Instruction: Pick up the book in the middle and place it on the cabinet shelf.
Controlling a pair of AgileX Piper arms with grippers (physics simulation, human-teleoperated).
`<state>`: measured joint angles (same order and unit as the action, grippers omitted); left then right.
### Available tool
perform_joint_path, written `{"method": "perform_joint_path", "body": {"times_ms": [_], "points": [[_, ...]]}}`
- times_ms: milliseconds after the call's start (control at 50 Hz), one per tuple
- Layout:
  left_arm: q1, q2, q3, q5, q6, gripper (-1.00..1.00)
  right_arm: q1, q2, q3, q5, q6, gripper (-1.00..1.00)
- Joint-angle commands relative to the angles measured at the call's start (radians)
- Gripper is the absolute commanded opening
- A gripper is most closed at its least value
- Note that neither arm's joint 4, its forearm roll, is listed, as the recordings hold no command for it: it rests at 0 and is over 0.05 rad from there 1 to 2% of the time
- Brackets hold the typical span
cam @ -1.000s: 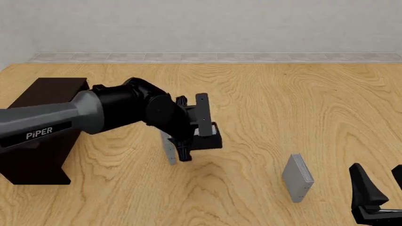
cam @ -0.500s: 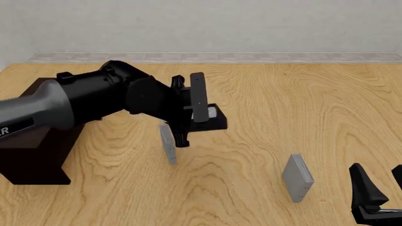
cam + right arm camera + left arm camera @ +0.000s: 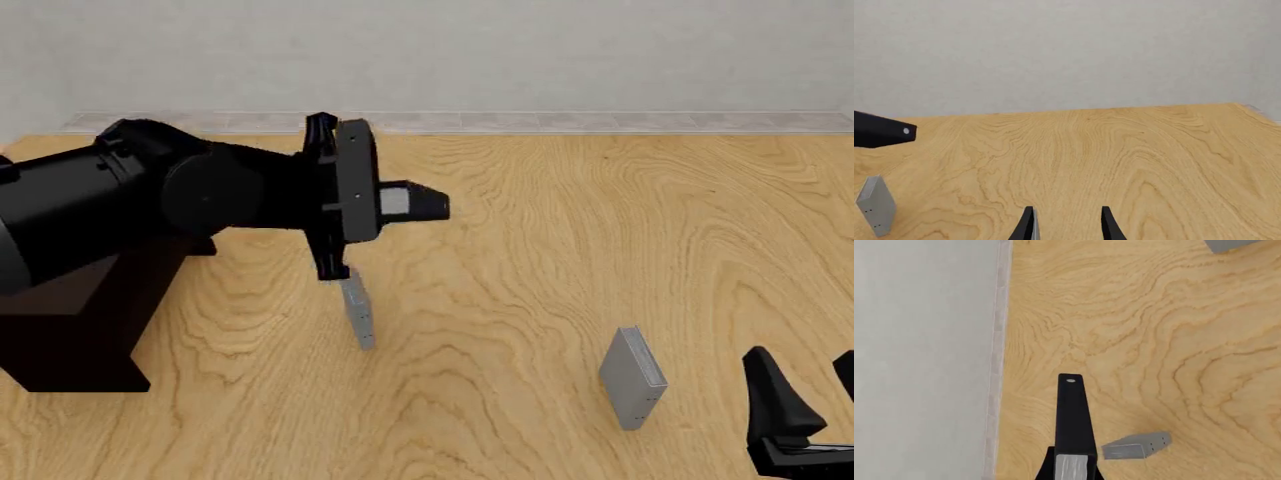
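**A:** What is the left claw (image 3: 374, 200) doing?

**B:** It is pinching the book (image 3: 430, 206), holding it up in the air over the counter (image 3: 561, 260).

**A:** Which way is the book pointing?

**B:** It is sticking out to the right. The cabinet shelf (image 3: 67, 340) is sitting to the left, close by that arm.

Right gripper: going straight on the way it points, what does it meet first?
The way looks free: the right gripper points over the table towards the back wall, probably its first contact. The grey book stands well aside of that line.
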<state>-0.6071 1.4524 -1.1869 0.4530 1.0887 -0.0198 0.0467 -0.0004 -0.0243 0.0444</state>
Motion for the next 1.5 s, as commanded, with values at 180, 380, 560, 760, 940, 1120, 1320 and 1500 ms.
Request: {"method": "perform_joint_path", "body": {"times_ms": [180, 380, 560, 760, 940, 1120, 1320, 1500], "points": [[0.146, -0.178, 0.152, -0.192, 0.141, -1.0, -0.001, -0.004, 0.0, 0.002, -0.003, 1.0], [0.247, -0.228, 0.336, -0.314, 0.289, -1.0, 0.0, -0.01, 0.0, 0.005, -0.001, 1.0], [0.322, -0.256, 0.384, -0.39, 0.366, -1.0, -0.002, -0.008, 0.0, 0.004, -0.005, 1.0], [0.386, -0.28, 0.368, -0.391, 0.395, -1.0, -0.003, -0.007, 0.0, 0.004, -0.007, 1.0], [0.446, -0.269, 0.308, -0.351, 0.394, -1.0, -0.002, -0.006, 0.0, 0.003, -0.007, 1.0], [0.519, -0.236, 0.282, -0.363, 0.376, -1.0, -0.003, -0.005, 0.0, 0.003, -0.006, 1.0], [0.622, -0.187, 0.257, -0.39, 0.398, -1.0, -0.002, -0.005, 0.0, 0.003, -0.007, 1.0], [0.672, -0.168, 0.255, -0.392, 0.372, -1.0, -0.002, -0.004, 0.0, 0.002, -0.007, 1.0]]}}
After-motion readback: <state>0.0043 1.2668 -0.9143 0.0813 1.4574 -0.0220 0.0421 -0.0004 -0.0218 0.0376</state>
